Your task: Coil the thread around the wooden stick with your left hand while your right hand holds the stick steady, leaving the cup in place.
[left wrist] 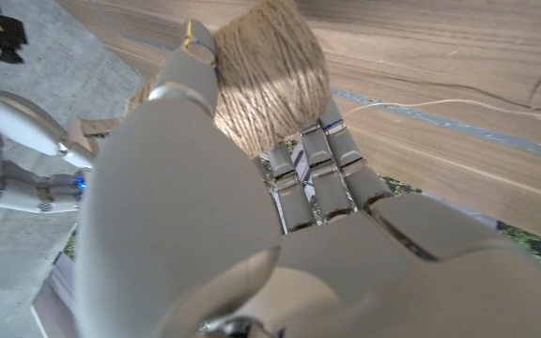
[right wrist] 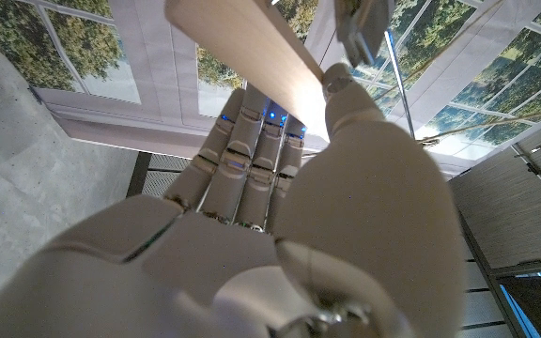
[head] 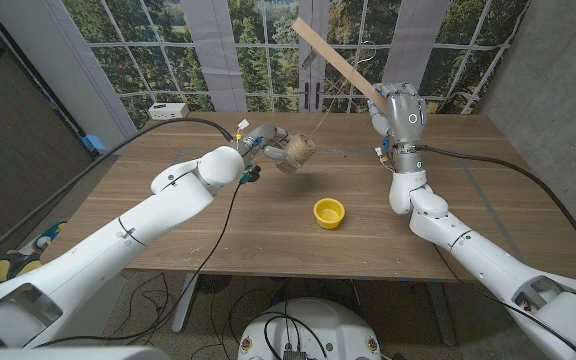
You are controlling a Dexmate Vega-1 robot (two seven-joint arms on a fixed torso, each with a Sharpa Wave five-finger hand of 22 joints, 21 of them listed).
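Head view, starting on your left: your left arm, smooth white shell, reaches in over the wooden table (head: pixel 168 240), and your left hand (head: pixel 255 141) is raised over its far middle, fingers wrapped around a fat spool (head: pixel 297 152) of rough tan twine. The left wrist view shows that grip closely: the metallic grey fingers (left wrist: pixel 313 164) curl under the spool (left wrist: pixel 266 75), whose coarse strands lie in tight parallel turns, and the thumb presses its side. A thin pale thread (left wrist: pixel 440 105) trails across the grained tabletop beyond it; in the head view a faint line of thread (head: pixel 320 120) climbs from the spool toward the stick. Nearer the front edge, between your arms, a small round yellow cup (head: pixel 329 212) sits upright on the table, well apart from both hands. On your right, your right hand (head: pixel 400 112) is lifted above the table's far right part and holds the stick (head: pixel 333 58), a flat, pale wooden slat with straight edges, slanting up and to the left across the window. The right wrist view shows the fingers (right wrist: pixel 252 150) closed on the stick's (right wrist: pixel 242 42) lower end, thumb clamped against its flat face.
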